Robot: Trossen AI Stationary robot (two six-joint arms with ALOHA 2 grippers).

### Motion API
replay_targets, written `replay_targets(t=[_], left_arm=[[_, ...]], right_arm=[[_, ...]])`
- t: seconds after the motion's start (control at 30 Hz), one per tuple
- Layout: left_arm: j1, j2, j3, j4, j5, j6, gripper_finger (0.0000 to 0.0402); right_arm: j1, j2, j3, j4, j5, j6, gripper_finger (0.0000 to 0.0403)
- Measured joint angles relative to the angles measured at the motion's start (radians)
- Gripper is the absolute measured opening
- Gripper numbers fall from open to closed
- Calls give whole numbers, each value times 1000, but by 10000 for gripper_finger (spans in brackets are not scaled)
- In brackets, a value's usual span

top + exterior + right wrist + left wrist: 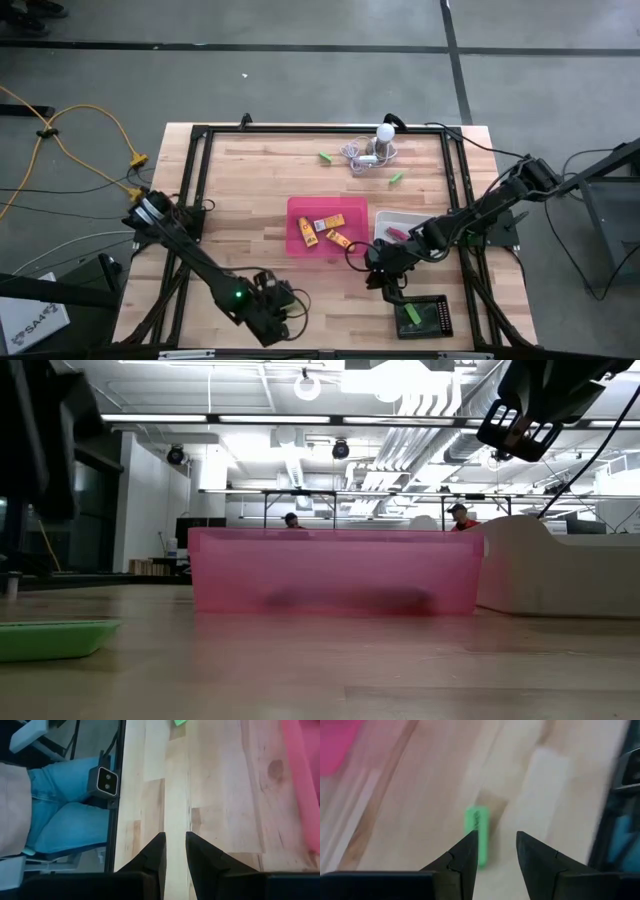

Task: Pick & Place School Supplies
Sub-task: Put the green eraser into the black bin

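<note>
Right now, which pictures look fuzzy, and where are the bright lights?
Left wrist view: the green stick and the wood are soft and smeared, while the dark fingers stay sharper. Low view: the pink tray is hazy up close, and the bright ceiling lights glare behind it. High view: evenly lit, no glare.

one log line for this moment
left gripper: open over short bright-green stick | right gripper: open, empty, over bare wooden table

a bright-green stick (476, 826) lies just past the black left gripper (496, 851); pink tray (327, 226) holds what look like yellow-orange blocks (322, 224); pale wood-grain surface (240, 200).
</note>
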Motion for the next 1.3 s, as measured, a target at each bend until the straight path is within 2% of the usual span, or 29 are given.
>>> replay_targets(t=[0.17,0.53,0.63,0.8,0.9,1.03,1.3], left_arm=[[19,6,8,-81,86,-58,129],[23,6,8,-74,135,52,129],[23,6,8,-74,137,98,137],[23,6,8,-73,133,126,174],[23,7,8,-73,128,193,188],[8,16,8,-67,116,268,191],[-2,34,8,-50,77,227,191]], right_arm=[[13,0,0,0,25,3,61],[67,0,0,0,80,8,61],[78,0,0,1,85,8,61],[78,0,0,1,86,28,61],[78,0,0,1,86,35,61],[79,0,0,1,88,35,61],[79,0,0,-2,111,35,61]])
